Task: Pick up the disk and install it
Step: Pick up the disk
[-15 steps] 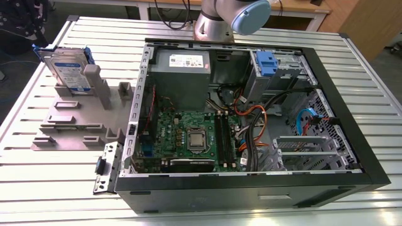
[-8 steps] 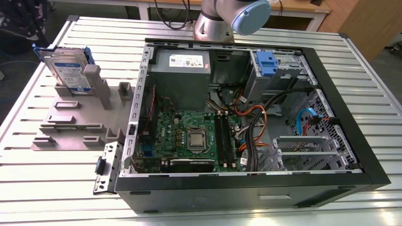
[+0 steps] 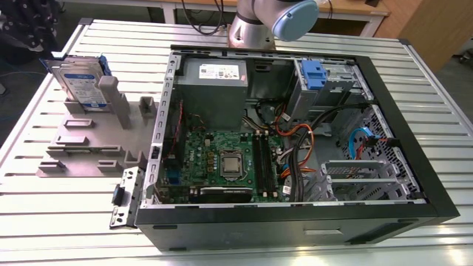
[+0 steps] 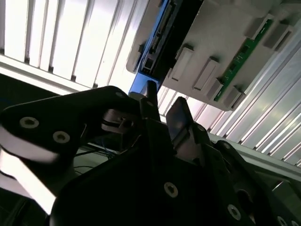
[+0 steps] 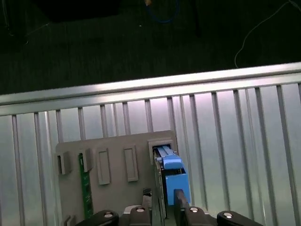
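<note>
The end effector (image 5: 163,197) has its two dark fingers (image 4: 150,96) apart with a clear gap between them, and it holds nothing. In the first wrist view the disk (image 5: 172,170) lies straight ahead of the fingertips and lines up with that gap, apart from them and untouched. The disk stands on edge in a slot of a grey holder (image 5: 115,193), with its blue side rail facing the end effector. In the second wrist view the disk (image 4: 176,30) shows as a dark slab with a blue edge beyond the fingertips. A thin green circuit strip (image 5: 86,186) sits upright in another slot of the holder, farther to the side of the fingers than the disk. The holder rests on a ribbed metal surface (image 5: 235,136). In the exterior view the disk (image 3: 80,83) shows its white-and-blue label, and an open computer case (image 3: 402,119) lies beside the holder toward the exterior view's right. A joint of the arm (image 3: 292,16) is behind the case.
</note>
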Robot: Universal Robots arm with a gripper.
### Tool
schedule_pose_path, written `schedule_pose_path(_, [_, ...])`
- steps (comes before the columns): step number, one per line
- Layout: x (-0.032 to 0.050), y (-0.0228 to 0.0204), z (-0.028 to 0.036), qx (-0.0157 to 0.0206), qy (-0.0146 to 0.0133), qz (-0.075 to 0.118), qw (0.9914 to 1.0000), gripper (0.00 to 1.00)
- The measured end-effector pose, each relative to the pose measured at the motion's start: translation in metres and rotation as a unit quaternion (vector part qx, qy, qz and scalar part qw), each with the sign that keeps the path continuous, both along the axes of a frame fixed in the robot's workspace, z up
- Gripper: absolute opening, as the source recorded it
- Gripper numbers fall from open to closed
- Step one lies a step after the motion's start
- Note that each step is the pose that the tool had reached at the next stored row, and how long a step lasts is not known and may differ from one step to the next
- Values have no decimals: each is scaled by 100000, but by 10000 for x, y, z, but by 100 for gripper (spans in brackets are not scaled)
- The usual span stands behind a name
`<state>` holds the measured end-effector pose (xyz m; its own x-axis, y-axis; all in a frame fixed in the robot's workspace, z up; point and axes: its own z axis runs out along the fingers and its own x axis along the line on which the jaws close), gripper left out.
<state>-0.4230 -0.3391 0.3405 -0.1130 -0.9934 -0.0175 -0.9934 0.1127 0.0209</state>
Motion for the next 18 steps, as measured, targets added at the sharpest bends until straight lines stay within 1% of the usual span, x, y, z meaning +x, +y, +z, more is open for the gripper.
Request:
schedule_pose_path(1, [0,0,-2,-1,-4,585,99998,35])
schedule_pose_path(2, [0,0,-4,-3,-18,1187,99993,35])
schedule_pose_path(4, [0,0,-11,0,-53,2490,99969,47])
schedule_pose_path(5, [0,0,-14,0,-67,3172,99950,47])
schedule_pose_path(6, [0,0,-17,-1,-77,3842,99926,53])
schedule_pose_path(7, [0,0,-20,-1,-82,4477,99900,53])
schedule_pose_path(8, [0,0,-24,-1,-85,5060,99872,59])
schedule_pose_path(12, [0,2,-43,0,-95,7063,99750,59])
schedule_pose_path(14, [-1,17,-52,4,-107,7668,99705,59])
schedule_pose_path(18, [-8,57,-66,5,-116,7767,99698,59])
